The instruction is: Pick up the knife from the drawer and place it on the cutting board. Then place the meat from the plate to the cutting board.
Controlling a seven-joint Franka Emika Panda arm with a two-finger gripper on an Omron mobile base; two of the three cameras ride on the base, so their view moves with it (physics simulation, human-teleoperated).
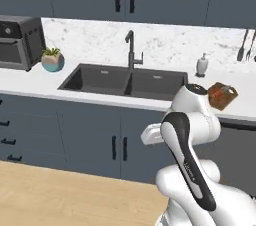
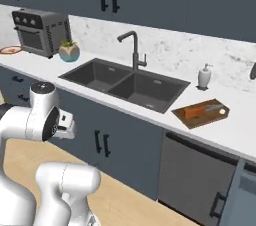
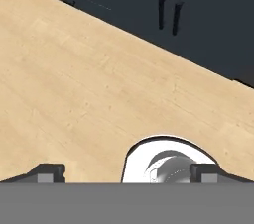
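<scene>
The gripper (image 3: 127,173) points down at the light wooden floor (image 3: 74,84), its two dark fingertips (image 3: 48,172) spread wide with nothing between them. Up on the white counter (image 2: 240,125), right of the dark double sink (image 2: 125,84), lies the cutting board (image 2: 201,113): a flat brown rectangle with rounded corners and a small hole near one corner. A plate (image 2: 10,49) with a red-brown rim sits far along the counter beyond the toaster oven (image 2: 41,32).
</scene>
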